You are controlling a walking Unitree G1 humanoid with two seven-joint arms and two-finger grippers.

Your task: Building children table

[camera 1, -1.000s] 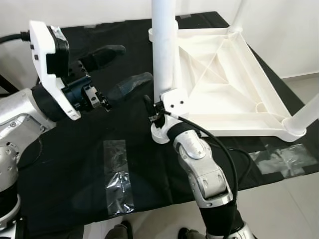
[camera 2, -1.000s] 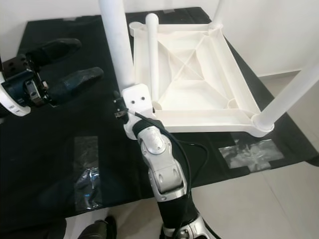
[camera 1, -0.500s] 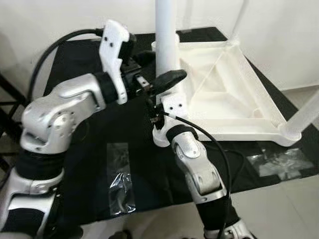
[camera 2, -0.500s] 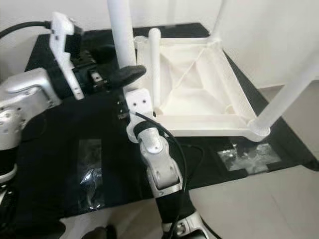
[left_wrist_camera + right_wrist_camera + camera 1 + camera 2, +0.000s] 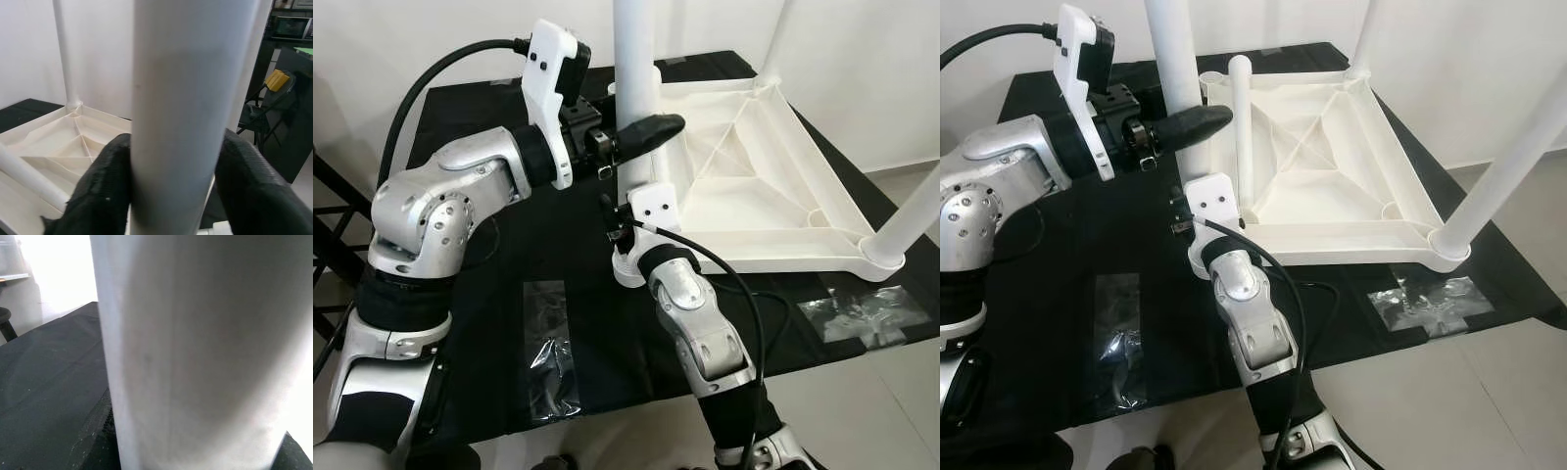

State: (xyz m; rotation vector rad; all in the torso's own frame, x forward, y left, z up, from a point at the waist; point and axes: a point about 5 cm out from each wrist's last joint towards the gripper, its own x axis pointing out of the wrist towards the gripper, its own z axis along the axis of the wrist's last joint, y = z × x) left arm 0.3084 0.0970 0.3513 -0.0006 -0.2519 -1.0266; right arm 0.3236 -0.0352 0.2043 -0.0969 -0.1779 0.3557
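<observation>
The white leg (image 5: pixel 634 88) I clasp runs off the top edge. My right jaws' tips sit hidden behind my wrist housing (image 5: pixel 649 211), low on that leg.

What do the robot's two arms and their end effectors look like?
Both arms are silver metal with rounded joints and black bands between segments. The left arm carries a white wrist block fed by a thick black cable. The right arm has a thin black cable along it. The left end effector has long, textured black fingers.
</observation>
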